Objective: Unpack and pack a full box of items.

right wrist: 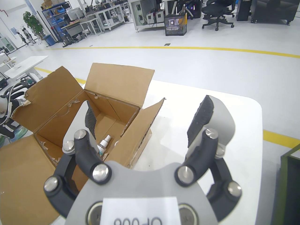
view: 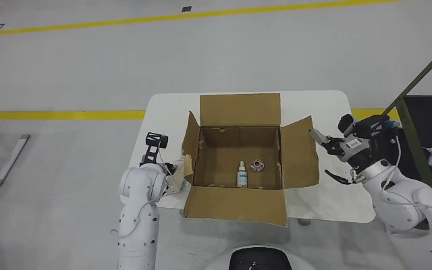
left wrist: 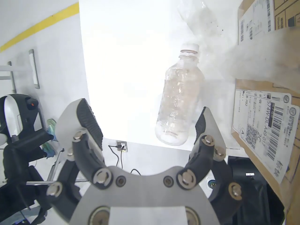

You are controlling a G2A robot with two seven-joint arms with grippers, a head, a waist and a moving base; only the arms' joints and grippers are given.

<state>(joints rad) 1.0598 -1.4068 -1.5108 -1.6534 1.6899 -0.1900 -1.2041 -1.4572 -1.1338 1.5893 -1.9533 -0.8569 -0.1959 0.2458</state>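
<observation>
An open cardboard box point(view: 239, 158) stands mid-table with all flaps folded out. Inside lie a small white spray bottle point(view: 241, 174) and a small round item point(view: 257, 164). A clear plastic bottle point(left wrist: 178, 101) with a white cap lies on the table beside the box's labelled outer wall point(left wrist: 262, 122). My left gripper point(left wrist: 144, 108) is open just short of that bottle's base, one finger point(left wrist: 206, 127) close beside it. My right gripper point(right wrist: 148, 103) is open above the table by the box's right flap point(view: 300, 155), and the spray bottle point(right wrist: 104, 145) shows past it.
A crumpled clear plastic bag point(left wrist: 199, 17) lies on the table beyond the bottle. The white table point(view: 324, 101) has bare room behind and to the right of the box. A dark green frame point(view: 412, 101) stands off the table's right edge.
</observation>
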